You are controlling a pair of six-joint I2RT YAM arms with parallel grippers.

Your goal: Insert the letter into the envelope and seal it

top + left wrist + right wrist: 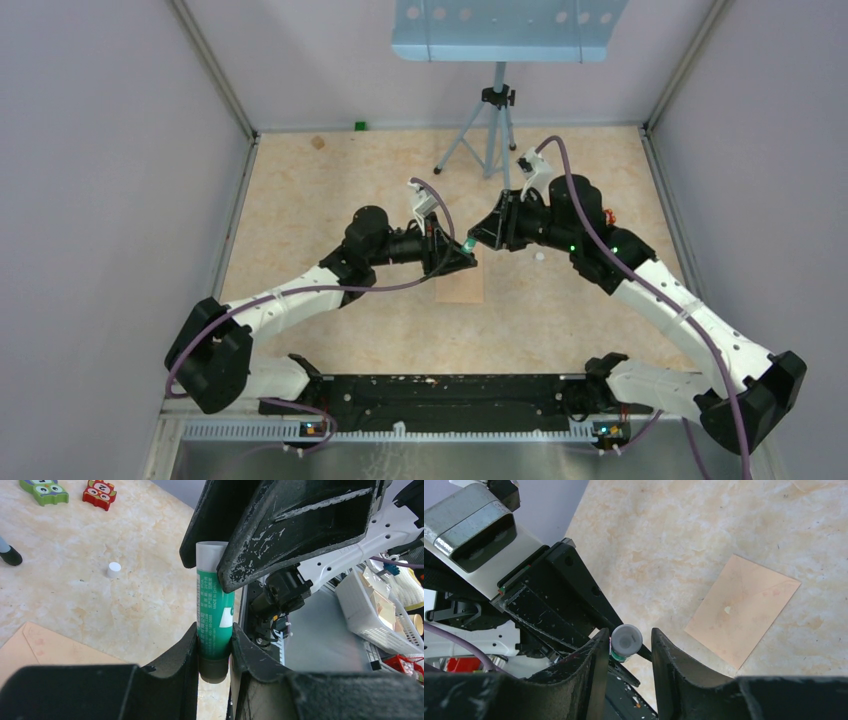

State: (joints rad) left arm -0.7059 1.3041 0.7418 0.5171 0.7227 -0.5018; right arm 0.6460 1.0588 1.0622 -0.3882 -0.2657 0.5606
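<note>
The left gripper [214,636] clamped a green glue stick [214,605]. The right gripper [629,635] stood narrow around its tip, with a gap showing on one side. A skewed pinch there could twist the stick loose or smear glue on the pads. The envelope [744,607] lay flat below them (no letter showed), a white cap [114,569] nearby. The table [704,525] was marbled beige, with grey walls [90,150] and a tripod [490,130] behind.
</note>
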